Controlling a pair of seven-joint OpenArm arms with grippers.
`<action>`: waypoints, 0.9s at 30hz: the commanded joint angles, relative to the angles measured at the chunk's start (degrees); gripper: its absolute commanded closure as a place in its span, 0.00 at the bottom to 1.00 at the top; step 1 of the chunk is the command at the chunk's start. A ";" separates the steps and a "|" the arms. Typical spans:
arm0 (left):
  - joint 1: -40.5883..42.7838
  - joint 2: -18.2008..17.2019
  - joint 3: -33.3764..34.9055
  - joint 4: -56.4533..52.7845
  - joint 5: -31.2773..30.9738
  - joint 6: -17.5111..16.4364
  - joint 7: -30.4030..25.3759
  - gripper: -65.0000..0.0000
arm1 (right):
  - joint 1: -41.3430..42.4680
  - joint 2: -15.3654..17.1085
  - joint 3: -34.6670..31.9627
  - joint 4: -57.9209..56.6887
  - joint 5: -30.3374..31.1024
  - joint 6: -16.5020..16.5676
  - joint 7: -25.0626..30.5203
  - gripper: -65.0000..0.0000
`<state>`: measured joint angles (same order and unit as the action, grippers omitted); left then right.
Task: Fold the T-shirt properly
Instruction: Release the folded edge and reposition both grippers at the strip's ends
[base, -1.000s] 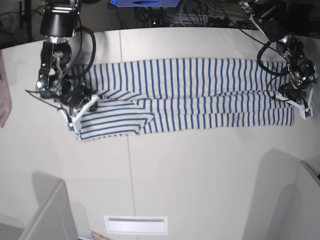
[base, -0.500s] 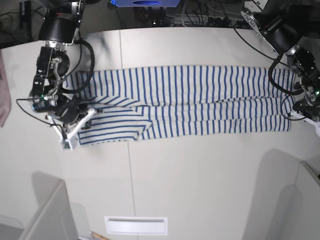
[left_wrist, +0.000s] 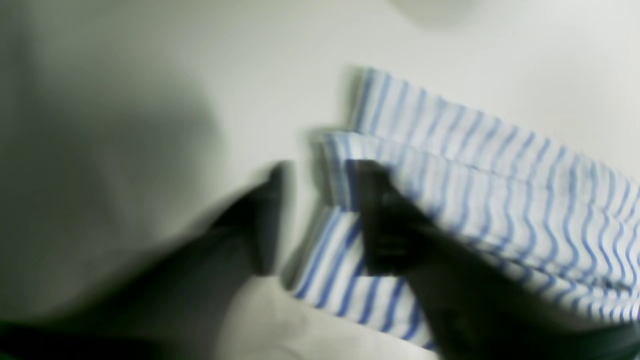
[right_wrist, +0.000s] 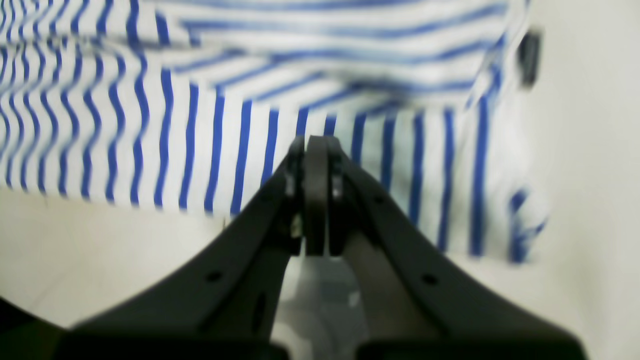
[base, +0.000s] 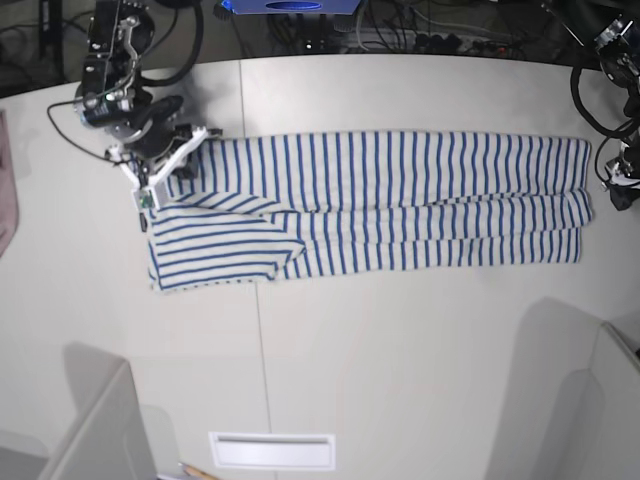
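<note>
Though left view blurs, left claw (left_wrist: 320, 215) parted | right claw (right_wrist: 316, 200) clenched empty | T-shirt (base: 400, 200) flat

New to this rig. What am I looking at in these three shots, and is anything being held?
A two-armed robot at a pale table, folding a striped T-shirt. The base view looks down from above; the shirt lies as a long band. The other two shots come from cameras on the wrists. The right gripper is shut, hovering over the collar end and holding nothing. The left gripper is open at the shirt's other end; that view is blurred, but one finger lies over the fabric. A pinkish cloth shows at the edge.
</note>
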<state>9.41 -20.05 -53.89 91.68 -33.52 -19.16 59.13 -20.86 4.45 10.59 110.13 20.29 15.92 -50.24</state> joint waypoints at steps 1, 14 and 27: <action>-0.49 -1.18 -0.66 -0.56 -0.90 -0.14 -0.80 0.34 | -0.37 0.17 0.18 0.95 0.50 0.03 2.37 1.00; -7.52 -2.94 3.38 -17.70 -0.02 -9.46 -5.20 0.09 | -1.86 0.17 0.18 1.04 0.50 0.03 3.78 1.00; -7.78 -3.46 10.59 -27.81 1.47 -9.72 -11.27 0.10 | -1.86 0.17 0.18 1.04 0.50 0.03 3.78 1.00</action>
<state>1.63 -22.98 -43.40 63.72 -32.45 -28.80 46.17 -22.92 4.38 10.63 110.04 20.34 15.88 -47.57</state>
